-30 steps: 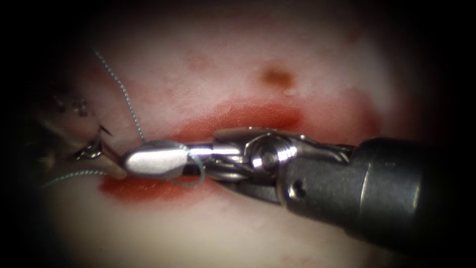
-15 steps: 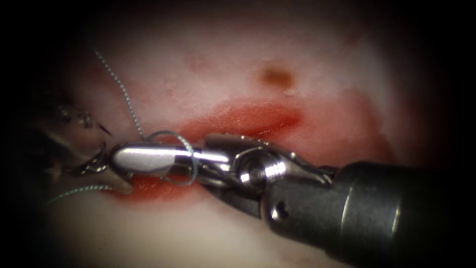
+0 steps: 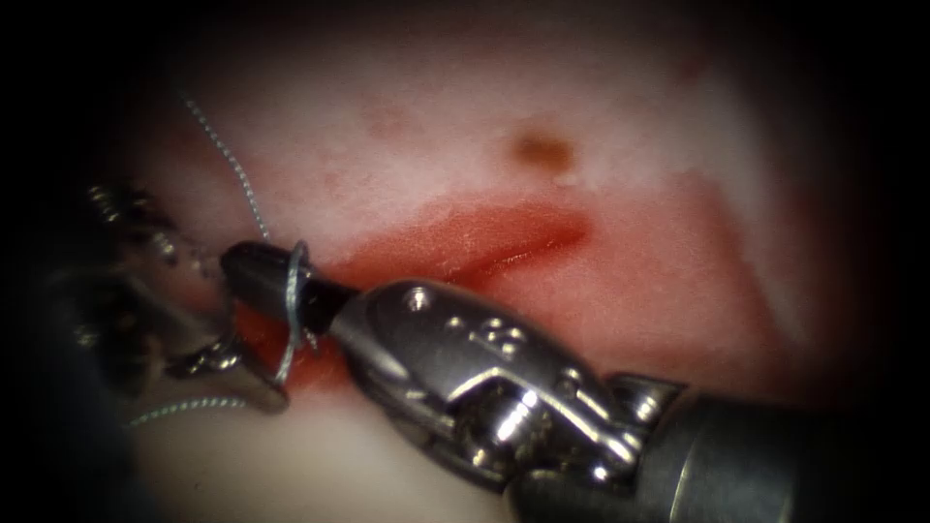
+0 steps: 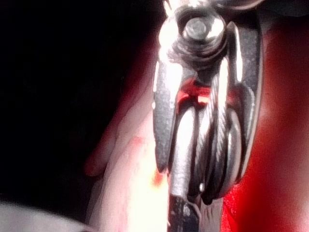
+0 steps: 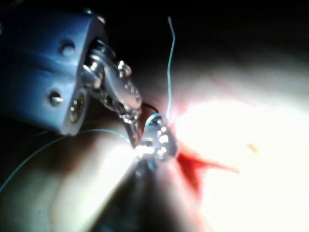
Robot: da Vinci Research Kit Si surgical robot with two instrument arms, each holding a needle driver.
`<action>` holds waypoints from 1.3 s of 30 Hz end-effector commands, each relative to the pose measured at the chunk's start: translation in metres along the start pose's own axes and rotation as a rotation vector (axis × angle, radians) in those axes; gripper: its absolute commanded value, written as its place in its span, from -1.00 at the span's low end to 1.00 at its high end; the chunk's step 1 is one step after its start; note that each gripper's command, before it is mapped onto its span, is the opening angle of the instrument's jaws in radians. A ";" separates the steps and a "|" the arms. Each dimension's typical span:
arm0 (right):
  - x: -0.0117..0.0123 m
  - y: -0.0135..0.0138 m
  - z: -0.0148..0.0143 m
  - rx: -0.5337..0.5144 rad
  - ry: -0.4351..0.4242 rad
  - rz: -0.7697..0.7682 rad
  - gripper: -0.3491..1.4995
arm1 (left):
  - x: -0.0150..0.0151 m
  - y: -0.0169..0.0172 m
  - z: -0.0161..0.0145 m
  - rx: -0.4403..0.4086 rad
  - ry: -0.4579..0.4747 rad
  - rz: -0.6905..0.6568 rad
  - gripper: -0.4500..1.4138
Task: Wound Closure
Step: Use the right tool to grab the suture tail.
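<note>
the right tool [image 3: 254, 269] sits nearest, and it has changed most. a second ago it lay level along the cut; now its wrist has rolled and swung so that the tool points up and to the left, with its body crowding closer under the endoscope. its two halves look pressed together, with nothing seen between them. the loop of thread [image 3: 294, 291] that hung slack round it has stayed on and now stands upright round the tool near its tip. i judge the wrap is kept, so the knot work at this end of the cut [image 3: 504, 242] is not lost.

just beyond, on the left, the left tool [image 3: 228, 363] lies in shadow, almost touching the right one. what it holds i cannot tell, nor where the needle is. one strand trails out lower left and another climbs away up and to the left.

further off, the tissue [image 3: 407, 107] is pale and wet. red fluid [image 3: 620, 281] pools along the cut and spreads to its right, and a brown spot [image 3: 541, 147] lies beyond. room is tight at the left end.
</note>
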 end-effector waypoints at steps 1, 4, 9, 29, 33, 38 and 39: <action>0.0003 -0.0007 0.0012 0.000 0.007 -0.039 -1.00 | -0.0010 0.0003 -0.0007 -0.006 -0.004 0.001 -1.00; 0.0000 -0.0008 0.0013 0.001 0.007 -0.118 -0.91 | -0.0010 0.0004 -0.0005 -0.009 0.006 -0.015 -1.00; 0.0003 -0.0007 0.0014 -0.003 0.007 -0.163 -0.55 | -0.0004 0.0004 0.0003 -0.004 0.047 -0.010 -1.00; 0.0016 -0.0009 0.0011 -0.006 0.005 -0.196 -0.47 | -0.0004 0.0008 0.0004 -0.005 0.056 -0.033 -1.00; 0.0009 -0.0010 0.0010 -0.006 0.011 -0.204 -0.60 | -0.0002 0.0008 0.0009 -0.008 0.071 -0.042 -1.00; 0.0004 -0.0010 0.0010 0.011 0.007 -0.210 -0.54 | -0.0002 0.0002 0.0014 -0.003 0.089 -0.084 -1.00; 0.0003 -0.0010 0.0010 0.020 0.004 -0.211 -0.60 | -0.0002 0.0000 0.0015 0.008 0.086 -0.091 -1.00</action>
